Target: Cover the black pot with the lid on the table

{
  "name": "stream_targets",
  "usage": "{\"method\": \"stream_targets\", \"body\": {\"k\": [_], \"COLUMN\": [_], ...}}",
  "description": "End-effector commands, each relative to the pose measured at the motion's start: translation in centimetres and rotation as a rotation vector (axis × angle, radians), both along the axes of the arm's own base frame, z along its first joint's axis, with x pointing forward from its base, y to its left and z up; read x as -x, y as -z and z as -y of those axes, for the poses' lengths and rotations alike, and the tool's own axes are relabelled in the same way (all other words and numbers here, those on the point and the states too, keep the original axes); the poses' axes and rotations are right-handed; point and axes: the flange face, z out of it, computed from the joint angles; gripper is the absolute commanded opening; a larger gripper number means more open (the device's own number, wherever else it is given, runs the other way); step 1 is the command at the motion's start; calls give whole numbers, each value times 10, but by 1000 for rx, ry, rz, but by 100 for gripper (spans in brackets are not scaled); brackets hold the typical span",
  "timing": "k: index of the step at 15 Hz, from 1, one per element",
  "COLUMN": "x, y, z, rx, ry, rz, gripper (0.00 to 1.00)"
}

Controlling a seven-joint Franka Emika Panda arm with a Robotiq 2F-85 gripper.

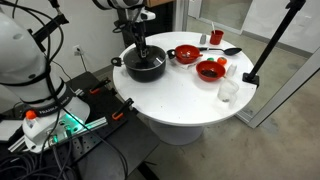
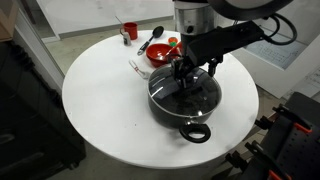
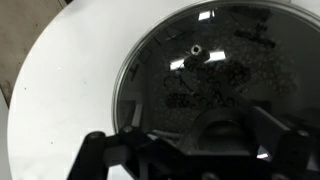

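The black pot (image 1: 146,66) stands on the round white table (image 1: 185,100). In an exterior view the pot (image 2: 170,112) shows one side handle toward the camera. The glass lid (image 2: 200,95) with its metal rim lies on the pot. In the wrist view the lid (image 3: 170,90) fills the right part of the frame, with a small dark knob at its middle. My gripper (image 2: 184,74) hangs just over the lid, over about the middle of the pot. In the wrist view its fingers (image 3: 190,150) stand wide apart with nothing between them but a dark arched part below.
Two red bowls (image 1: 185,54) (image 1: 211,69), a red cup (image 1: 216,38), a black spoon (image 1: 232,49) and a clear plastic cup (image 1: 228,90) sit beyond the pot. Another exterior view shows a red bowl (image 2: 163,53) and the red cup (image 2: 129,31). Cables and equipment crowd the black bench beside the table.
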Motion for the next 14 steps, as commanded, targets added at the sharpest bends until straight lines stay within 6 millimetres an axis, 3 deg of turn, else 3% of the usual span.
{"method": "stream_targets", "body": {"k": [1,10,11,14], "x": [18,23,16,20], "y": [-41,-147,-128,-146], "z": [19,69,62,69], "rx": [-8,-89,-66,-72], "ry": [-76,-192,-170,-182], "rz": [-15,5,14,19], "gripper": [100,100,100,100]}}
